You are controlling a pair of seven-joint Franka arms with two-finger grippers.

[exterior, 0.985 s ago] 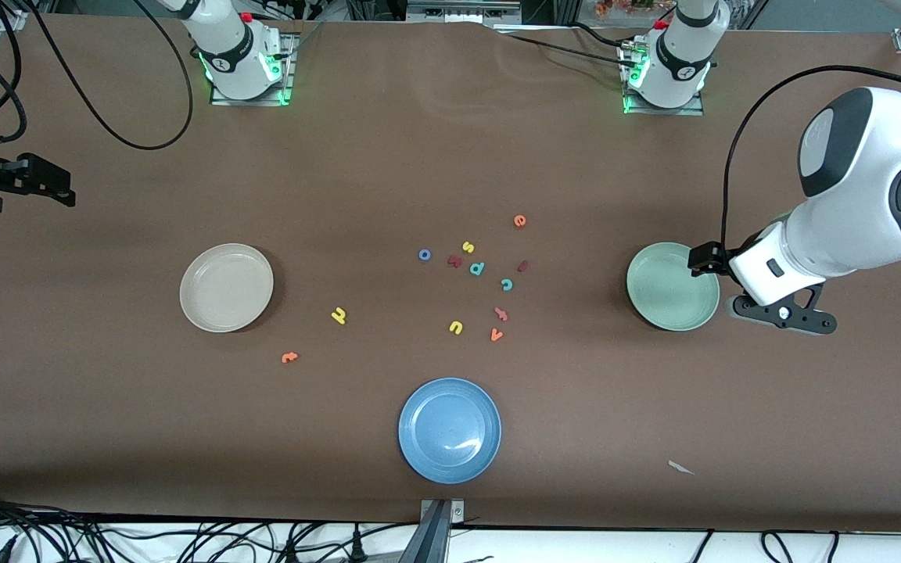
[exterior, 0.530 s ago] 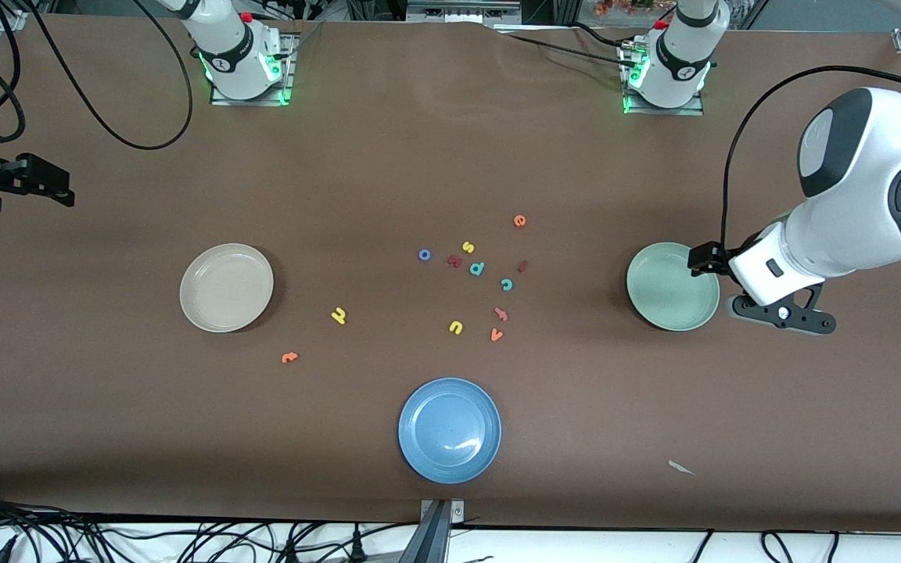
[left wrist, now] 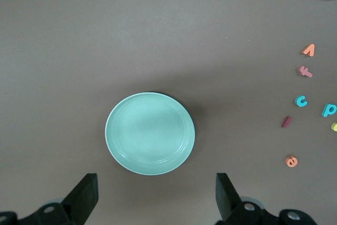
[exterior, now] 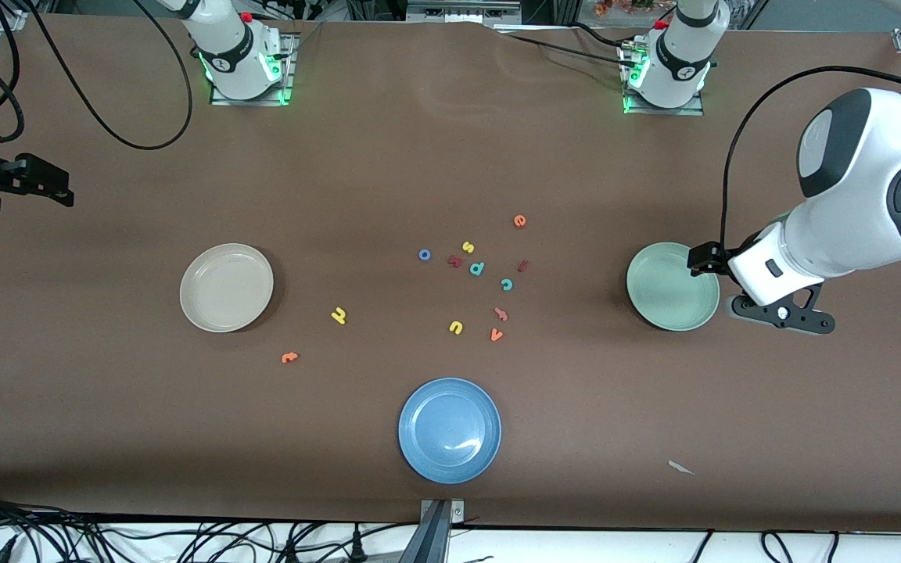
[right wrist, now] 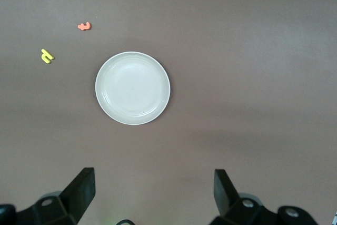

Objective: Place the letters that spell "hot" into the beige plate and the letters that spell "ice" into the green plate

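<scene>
The beige plate [exterior: 226,287] [right wrist: 132,88] lies empty toward the right arm's end, with the yellow h [exterior: 339,315] [right wrist: 47,56] and orange t [exterior: 288,357] [right wrist: 84,26] on the table nearby. The blue o [exterior: 424,255], maroon i [exterior: 523,266] [left wrist: 286,121], teal c [exterior: 507,284] [left wrist: 301,101] and orange e [exterior: 520,221] [left wrist: 291,160] lie in the middle cluster. The green plate [exterior: 672,297] [left wrist: 150,133] is empty. My left gripper [exterior: 780,314] [left wrist: 157,201] hangs open beside the green plate, holding nothing. My right gripper [exterior: 24,184] [right wrist: 152,196] is open and empty over the table's end.
A blue plate [exterior: 450,429] sits empty near the front edge. Other letters lie in the cluster: yellow s [exterior: 468,247], teal p [exterior: 477,268], a dark red letter [exterior: 454,261], yellow u [exterior: 456,327], orange v [exterior: 497,335] and a pink f [exterior: 501,313]. A paper scrap [exterior: 681,467] lies near the front.
</scene>
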